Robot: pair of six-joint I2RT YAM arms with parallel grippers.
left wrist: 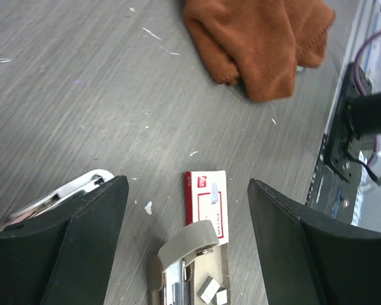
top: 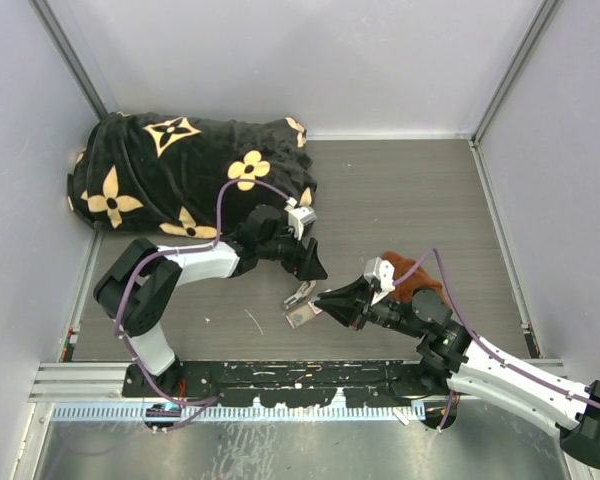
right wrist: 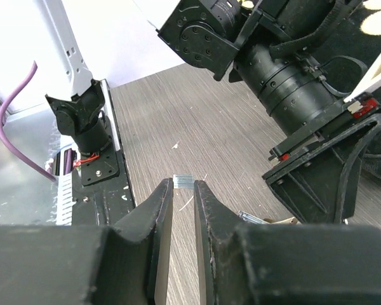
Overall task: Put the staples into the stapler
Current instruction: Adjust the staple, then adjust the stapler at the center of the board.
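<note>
1. Strip of tiny silvery metal staples [right wrist: 183, 182]: light, brittle; pinched in narrow right tool [right wrist: 183, 190] over surface's near edge.
2. Grey-beige plastic stapler [left wrist: 76, 188]: light, rigid; beside wide left tool [left wrist: 186, 185]; grip flanks.

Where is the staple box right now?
In the left wrist view the staple box lies on the table, seen between the fingers of the open left gripper, with the stapler at the picture's left and the brown cloth beyond.
</note>
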